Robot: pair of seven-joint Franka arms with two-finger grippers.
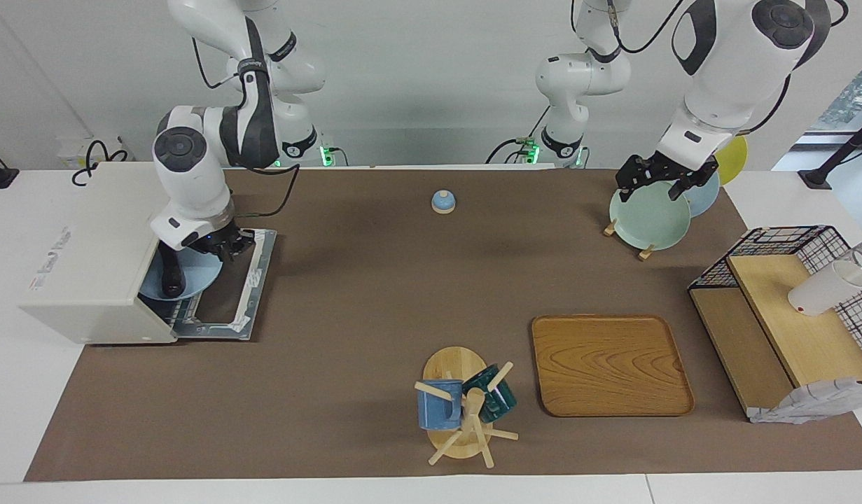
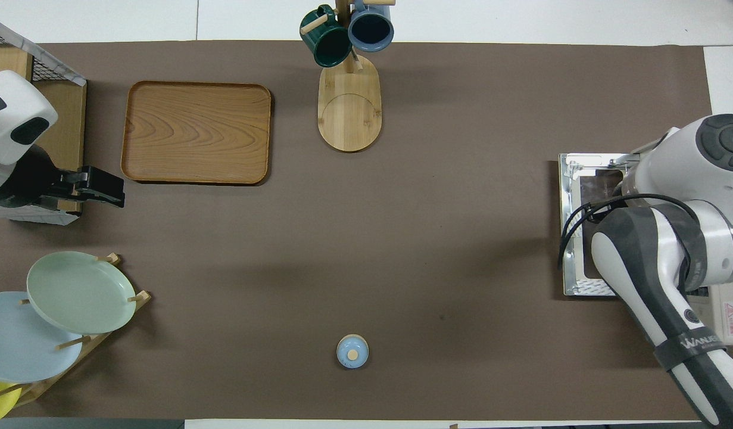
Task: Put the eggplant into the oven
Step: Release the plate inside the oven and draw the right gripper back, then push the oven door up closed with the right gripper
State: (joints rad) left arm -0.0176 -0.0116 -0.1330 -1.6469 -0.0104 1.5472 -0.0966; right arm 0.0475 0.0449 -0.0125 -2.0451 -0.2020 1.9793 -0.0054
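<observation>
Currently, the boxy off-white oven (image 1: 87,280) stands at the right arm's end of the table, its glass door (image 1: 227,294) folded down flat. The slender, dark eggplant (image 1: 170,273) rests inside on a round pale-blue plate (image 1: 182,283). The right gripper (image 1: 224,245) is at the oven's opening, just above the eggplant's end; whether its fingers are spread cannot be determined. The left gripper (image 1: 658,178) hangs near the glossy green plate (image 1: 648,220) in the wooden rack, its jaws spread and empty.

Four plates (image 1: 651,220), two mugs (image 1: 439,406), one tray (image 1: 609,364), one oven (image 1: 87,266).
</observation>
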